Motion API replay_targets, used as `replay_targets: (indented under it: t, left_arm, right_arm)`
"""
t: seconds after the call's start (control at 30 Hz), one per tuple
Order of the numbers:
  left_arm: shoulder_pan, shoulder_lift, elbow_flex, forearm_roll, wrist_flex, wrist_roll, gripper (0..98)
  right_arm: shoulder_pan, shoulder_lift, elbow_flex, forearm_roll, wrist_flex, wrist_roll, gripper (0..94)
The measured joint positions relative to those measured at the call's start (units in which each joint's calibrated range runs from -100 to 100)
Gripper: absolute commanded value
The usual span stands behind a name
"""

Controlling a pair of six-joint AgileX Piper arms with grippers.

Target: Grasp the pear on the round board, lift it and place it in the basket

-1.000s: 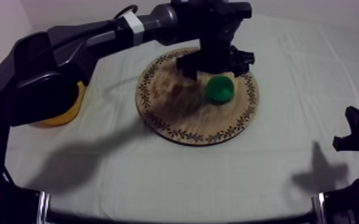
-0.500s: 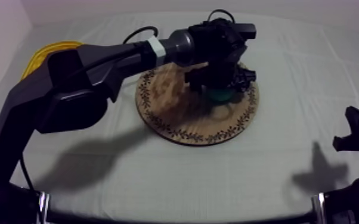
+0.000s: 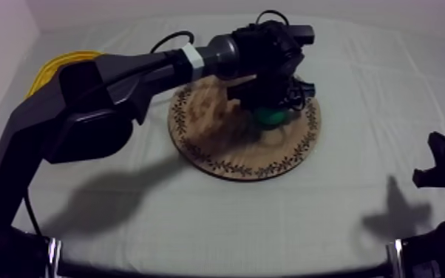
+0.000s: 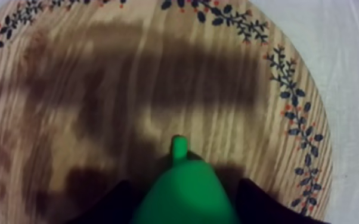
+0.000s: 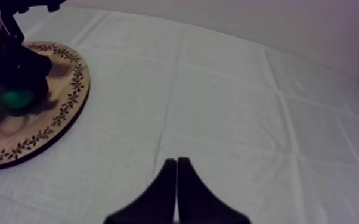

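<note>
Nearest, the right gripper (image 5: pixel 176 161) hangs empty over the cloth (image 5: pixel 229 107), fingers (image 5: pixel 161 199) pressed together; farther off, the left gripper (image 3: pixel 268 111) clasps the pear (image 4: pixel 185 189) sitting on the wooden board (image 4: pixel 98 71), the yellow basket (image 3: pixel 52 65) beyond.

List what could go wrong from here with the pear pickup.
1. The left tool sits low at the pear, which looks smooth and tapered, with its stem pointing away. It may slip out or roll across the wooden board.
2. The tool is close to the board and could scrape or shift it.
3. The yellow basket lies behind the left arm. A weak hold might drop the pear on the way.
</note>
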Motion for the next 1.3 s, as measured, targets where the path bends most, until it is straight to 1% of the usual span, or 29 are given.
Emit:
replay_targets:
  t: [0.23, 0.4, 0.63, 0.9, 1.03, 1.17, 1.3]
  left_arm:
    - [-0.9, -5.1, 3.4, -0.07, -0.1, -0.5, 51.7]
    - [-2.3, -10.8, 7.9, -0.13, 0.0, -0.7, 52.2]
    - [-5.3, -22.3, 17.5, -0.02, 0.0, -1.3, 53.1]
    - [-9.6, -37.8, 32.3, -0.11, -0.4, -4.1, 54.0]
    - [-11.9, -45.8, 40.0, -0.18, -3.0, -5.7, 54.6]
    - [-14.7, -53.2, 46.9, -0.94, -6.6, -7.5, 54.5]
    - [-17.8, -59.5, 51.8, -1.47, -8.0, -9.9, 54.3]
  right_arm:
    - [0.0, 0.0, 0.0, 0.0, 0.0, 0.0, 0.5]
    - [0.0, 0.0, 0.0, 0.0, 0.0, 0.0, 0.5]
    - [0.0, 0.0, 0.0, 0.0, 0.0, -0.1, 0.5]
    - [0.0, 0.0, 0.0, 0.0, 0.0, 0.0, 0.5]
    - [0.0, 0.0, 0.0, 0.0, 0.0, 0.1, 0.5]
    - [0.0, 0.0, 0.0, 0.0, 0.0, 0.1, 0.5]
    - [0.0, 0.0, 0.0, 0.0, 0.2, 0.1, 0.5]
